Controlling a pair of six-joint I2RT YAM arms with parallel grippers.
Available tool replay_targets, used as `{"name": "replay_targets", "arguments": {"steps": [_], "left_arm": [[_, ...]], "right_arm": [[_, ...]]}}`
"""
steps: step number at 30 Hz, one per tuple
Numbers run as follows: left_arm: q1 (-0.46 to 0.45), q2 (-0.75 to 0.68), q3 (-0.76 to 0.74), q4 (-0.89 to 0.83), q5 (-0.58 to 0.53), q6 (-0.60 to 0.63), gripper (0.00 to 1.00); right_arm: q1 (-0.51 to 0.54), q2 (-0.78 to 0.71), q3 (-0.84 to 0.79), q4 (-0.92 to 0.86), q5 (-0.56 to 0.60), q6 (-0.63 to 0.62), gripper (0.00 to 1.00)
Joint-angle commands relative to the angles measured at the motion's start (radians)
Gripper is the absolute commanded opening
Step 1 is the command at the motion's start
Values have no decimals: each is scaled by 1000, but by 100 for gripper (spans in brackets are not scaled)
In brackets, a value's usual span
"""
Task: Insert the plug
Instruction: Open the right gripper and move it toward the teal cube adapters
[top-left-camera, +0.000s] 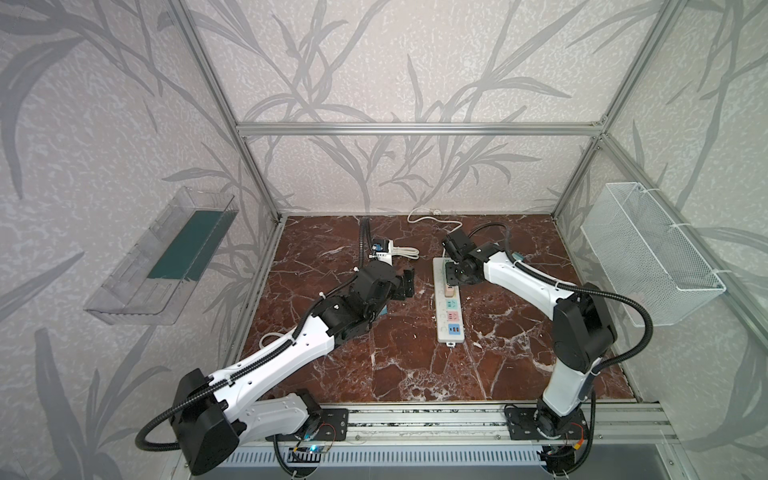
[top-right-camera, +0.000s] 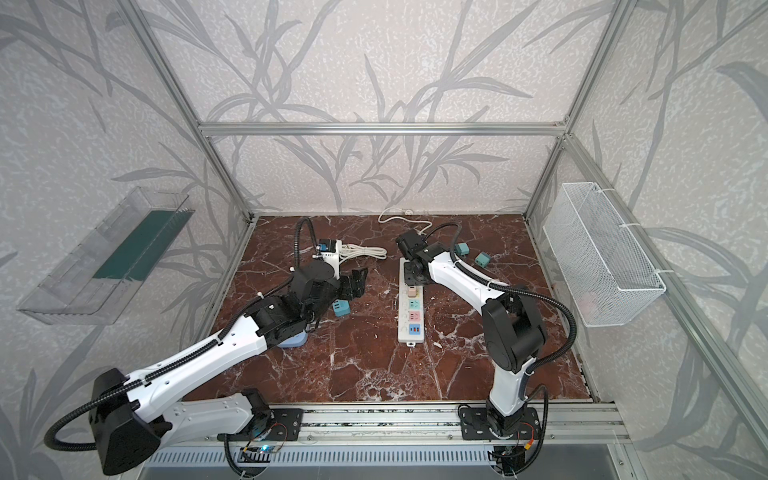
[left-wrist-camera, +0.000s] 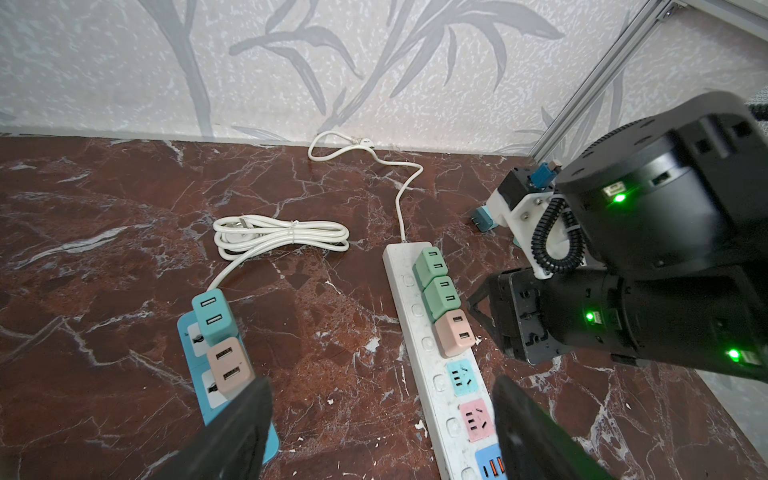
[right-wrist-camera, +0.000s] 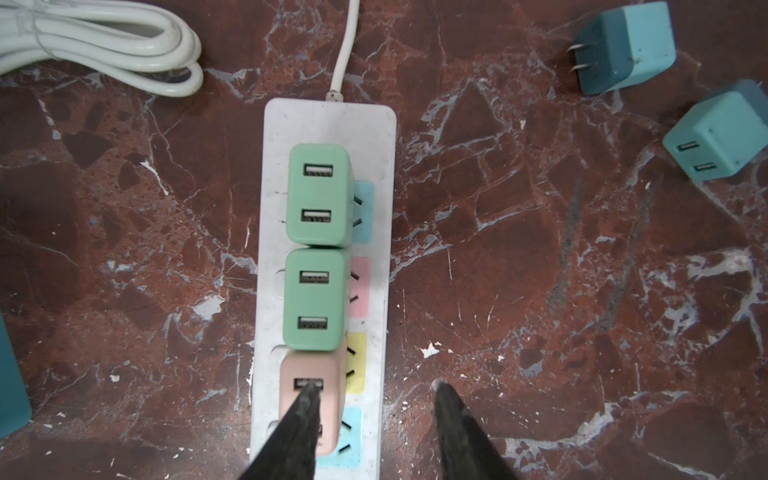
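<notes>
Two power strips and seven plugs are counted on the counter (top-left-camera: 415, 365). Toward 9 o'clock the blue strip (left-wrist-camera: 198, 361) is found, and two plugs are seated in it: a teal plug (left-wrist-camera: 212, 316) and a second pink plug (left-wrist-camera: 229, 365). One coiled cable (left-wrist-camera: 282, 235) is laid at 12 o'clock of it. The left tool (left-wrist-camera: 382, 419) is held spread wide over the stretch between the two strips, with nothing grasped. At 3 o'clock of it the white strip (right-wrist-camera: 330, 120) is laid lengthwise. Three of its sockets are filled from the cord end: two green plugs (right-wrist-camera: 318, 194) (right-wrist-camera: 316, 299) and then the pink plug (right-wrist-camera: 311, 365), seated upright close against the nearer green one. The right tool (right-wrist-camera: 376, 390) is held above this strip, its jaws parted and nothing gripped. One fingertip (right-wrist-camera: 305, 415) is seen over the pink plug's top face, the other over the counter beside the strip. Two loose teal plugs (right-wrist-camera: 623, 48) (right-wrist-camera: 719, 137) are seen at 2 o'clock of the right tool, apart from the strip.
</notes>
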Motion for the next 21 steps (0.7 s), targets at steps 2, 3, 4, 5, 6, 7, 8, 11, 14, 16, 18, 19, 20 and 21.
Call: {"name": "replay_targets", "arguments": {"steps": [2,3,4,5,6,7,8,11,14,16,18,19,20,21], "left_arm": [[6,-9,-10,13,-5,-7,83],[7,-9,-11,15,-5,-7,82],[7,-10,-12,17,-7,-7,82],[8,-8,-13,17,-7,-7,83],[8,-6,-13,17,-8,-8,83],[7,-4,-12,15,-7,-8,83],[8,-3,-10,14,-2,-9,82],[8,-2,-10,15,0,-8,83],[8,-1,-10,14,1,-9,83],[8,-1,-10,15,5,-9,82],[8,4,-12,17,3,-8,83],[8,6,-11,15,3,-9,83],[9,7,-10,13,5,-9,83],[9,10,-10,14,9,-11,82]], "right_arm": [[-1,32,-17,-24,-14,-12,44],[-3,31,-22,-24,-11,-12,44],[-4,27,-26,-22,-10,-14,44],[-6,23,-28,-23,-10,-16,43],[-8,16,-25,-23,-11,-18,43],[-9,7,-23,-25,-12,-20,43],[-9,-3,-22,-25,-7,-24,42],[-20,-35,0,-33,-4,-36,42],[-56,-74,12,-19,18,-53,42],[-104,-101,-6,33,26,-61,45],[-169,-107,-11,60,22,-47,52],[-206,-101,-11,79,13,-33,57],[-236,-90,-9,96,5,-20,62],[-267,-75,1,108,-1,0,64]]}}
